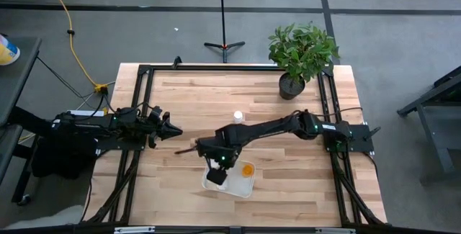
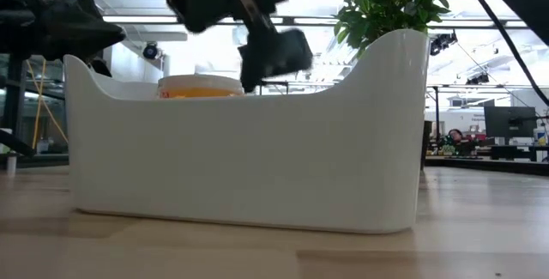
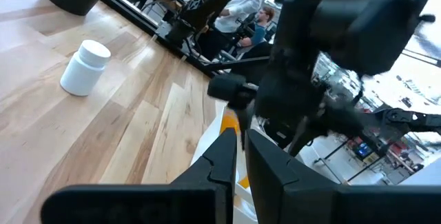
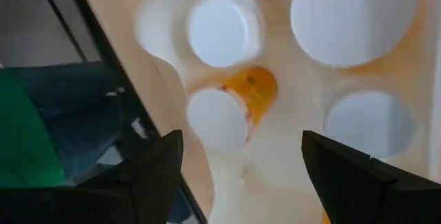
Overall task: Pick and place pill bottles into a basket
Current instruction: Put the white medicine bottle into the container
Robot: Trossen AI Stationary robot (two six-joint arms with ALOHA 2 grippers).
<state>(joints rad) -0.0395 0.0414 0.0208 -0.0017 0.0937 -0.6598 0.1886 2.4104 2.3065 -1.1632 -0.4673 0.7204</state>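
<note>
Looks like the drop-off step: the right gripper [image 1: 215,176] hovers over the left end of the basket [image 1: 243,189], fingers spread wide and empty. Right wrist view shows bottles [image 4: 231,107] already lying inside beneath it, several white caps showing. One bottle [image 1: 238,117] is left standing on the table, far side of the basket. I'd guess the next move is lifting clear and reaching across for that one. Left gripper [image 1: 171,129] waits at the left, fingers pinched nearly together, holding nothing.
</note>
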